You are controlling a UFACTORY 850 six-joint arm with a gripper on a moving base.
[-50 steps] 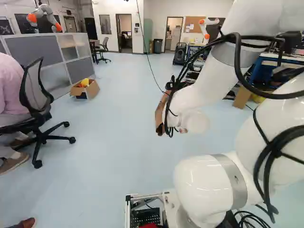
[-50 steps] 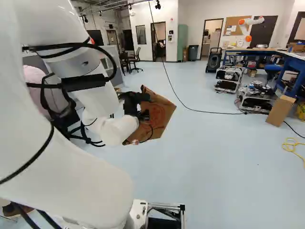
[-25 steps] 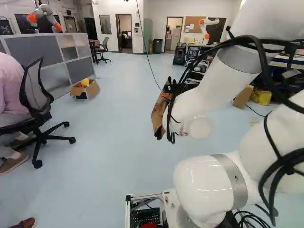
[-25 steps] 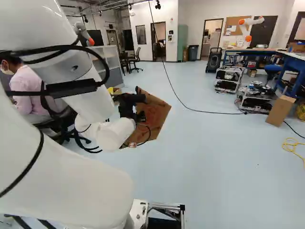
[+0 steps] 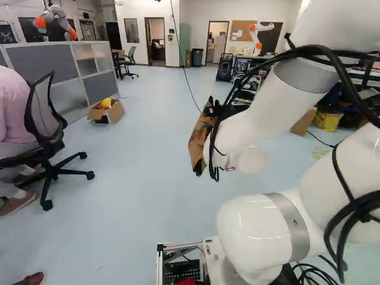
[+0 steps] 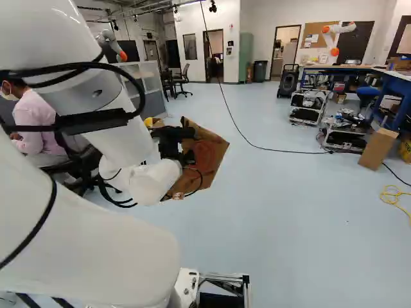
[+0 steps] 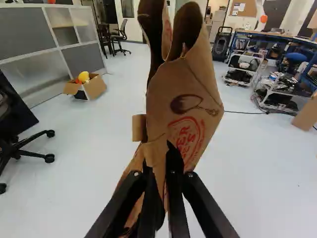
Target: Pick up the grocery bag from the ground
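Gripper [image 6: 185, 135] fingers [image 7: 174, 166] clamped on the grocery bag [image 7: 185, 87], paper pinched between them above the floor [image 7: 252, 173]; office chair [image 7: 15, 109] off one side of them; open cardboard box [image 7: 96, 88] farther ahead; cable [image 7: 242, 112] and carts [image 7: 243, 66] beyond, other side.

White arm [image 5: 255, 113] raised and bent, black gripper [image 6: 185, 140] pointing ahead, fingers drawn close
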